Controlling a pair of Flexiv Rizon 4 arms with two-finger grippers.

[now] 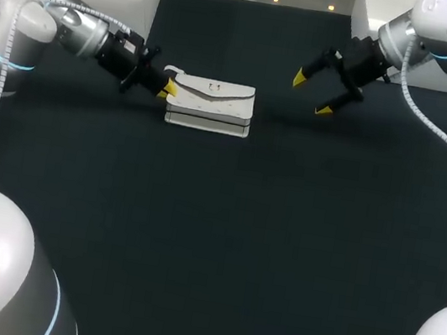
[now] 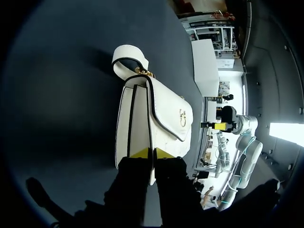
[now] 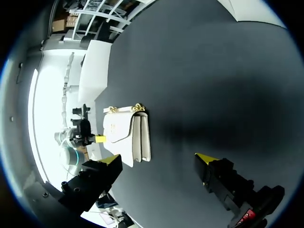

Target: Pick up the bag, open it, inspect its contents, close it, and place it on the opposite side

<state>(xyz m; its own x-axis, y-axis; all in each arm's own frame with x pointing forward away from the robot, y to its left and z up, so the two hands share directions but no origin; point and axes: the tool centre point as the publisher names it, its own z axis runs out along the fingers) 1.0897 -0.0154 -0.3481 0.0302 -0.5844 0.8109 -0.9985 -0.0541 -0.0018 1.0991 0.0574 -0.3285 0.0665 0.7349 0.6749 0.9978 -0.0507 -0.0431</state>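
We find the bag (image 1: 210, 106) closed, contents unseen, long axis left-right at upper centre. Left gripper (image 1: 168, 88) pinches its left end; right gripper (image 1: 311, 95) gapes, well apart.

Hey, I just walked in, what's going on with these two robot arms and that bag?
The left hand grips one end of a white bag, with its fingers close together on the bag's edge. The bag lies on the dark table with its flap shut, and it is not yet lifted. The right hand hangs open above the table off the bag's other end, apart from it and holding nothing.
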